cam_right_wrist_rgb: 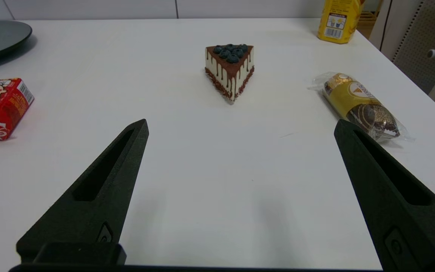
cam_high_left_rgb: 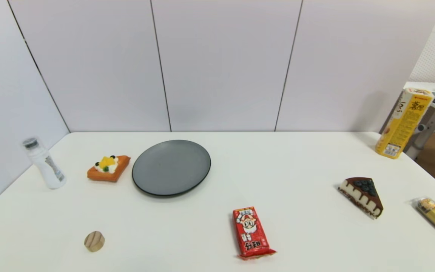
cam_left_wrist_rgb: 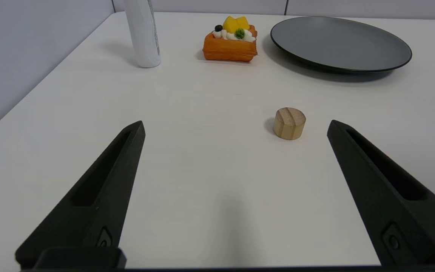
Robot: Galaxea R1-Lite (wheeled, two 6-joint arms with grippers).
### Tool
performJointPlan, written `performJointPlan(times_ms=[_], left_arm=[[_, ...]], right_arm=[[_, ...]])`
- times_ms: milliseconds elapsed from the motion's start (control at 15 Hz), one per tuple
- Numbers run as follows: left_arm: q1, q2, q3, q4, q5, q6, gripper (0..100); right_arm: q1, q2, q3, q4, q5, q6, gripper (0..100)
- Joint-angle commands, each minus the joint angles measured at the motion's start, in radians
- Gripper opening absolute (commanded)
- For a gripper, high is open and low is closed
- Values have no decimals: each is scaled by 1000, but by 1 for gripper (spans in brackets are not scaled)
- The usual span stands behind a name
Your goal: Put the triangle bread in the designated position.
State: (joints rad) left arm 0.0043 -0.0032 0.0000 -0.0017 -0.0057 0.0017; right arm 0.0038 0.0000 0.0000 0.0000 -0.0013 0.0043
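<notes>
Both tools, left (cam_left_wrist_rgb: pixel 236 126) and right (cam_right_wrist_rgb: pixel 240 124), gape over bare table; triangle bread (cam_high_left_rgb: pixel 108 168) sits just beside the plate (cam_high_left_rgb: pixel 171 167).

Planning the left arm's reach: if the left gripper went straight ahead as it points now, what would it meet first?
Probably the back wall; the left gripper, open, aims above the wood block and the triangle bread, though depth is unclear.

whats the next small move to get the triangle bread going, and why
Probably advance the left tool forward toward the triangle bread. It hangs open and empty over bare table, well short of the bread, which lies untouched between the white bottle and the grey plate. The right tool faces the cake wedge, farther away.
</notes>
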Motion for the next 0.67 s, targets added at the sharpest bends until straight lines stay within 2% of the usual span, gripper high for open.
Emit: performJointPlan(times_ms=[67,667], left_arm=[[0,3,0,0,0,0,100],[0,2,0,0,0,0,100]], right_arm=[[1,2,2,0,0,2,100],[1,2,2,0,0,-1,100]])
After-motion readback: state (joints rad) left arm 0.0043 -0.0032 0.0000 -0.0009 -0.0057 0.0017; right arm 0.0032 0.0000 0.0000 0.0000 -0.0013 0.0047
